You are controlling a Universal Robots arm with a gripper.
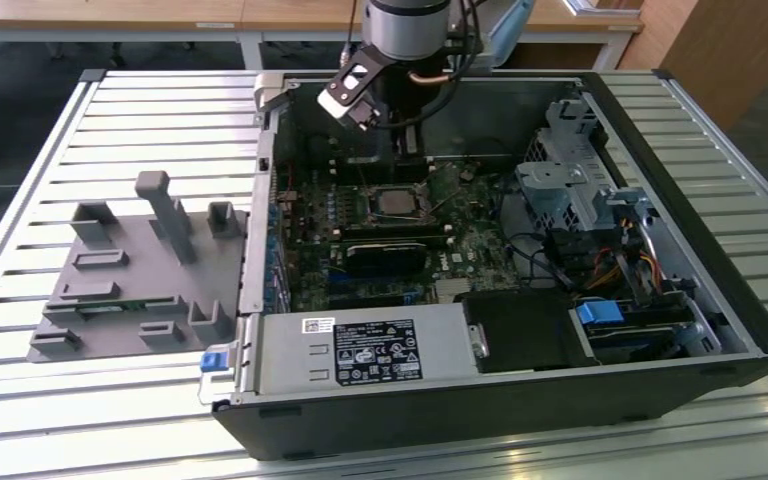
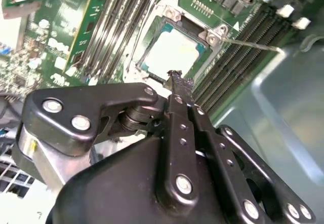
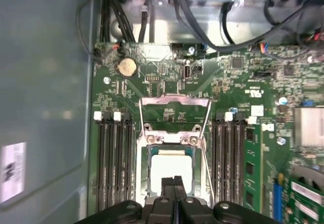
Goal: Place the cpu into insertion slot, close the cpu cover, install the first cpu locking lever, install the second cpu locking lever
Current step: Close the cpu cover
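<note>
Claw [image 3: 174, 179] of a single robot arm [image 1: 406, 30] hangs inside an open computer case [image 1: 491, 410]. Its two black fingers are drawn fully together, with only a hairline seam between them and nothing gripped. In both wrist views the joined tips sit over one edge of the cpu [image 3: 171, 167]; whether they press on its pale metal face or hover just above it cannot be told. The cpu lies flat and square in the insertion slot [image 3: 169, 147], whose dark rim shows around it on the green motherboard [image 3: 109, 100]. The cpu cover [image 3: 174, 100], a thin silvery frame with a cut-out middle, is swung open on its hinge and lies back away from the slot, with green board visible through its opening. In the second wrist view a thin wire lever [image 2: 253, 43] juts from a corner of the socket across a bank of memory slots [image 2: 238, 62]. In the first wrist view a round coin battery [image 3: 126, 67] sits beyond the open cover, near black cables [image 3: 197, 11]. In the exterior view the case rests on a slatted metal table [image 1: 157, 110], with a grey moulded fixture [image 1: 117, 290] just beside it on the exterior view's left.
</note>
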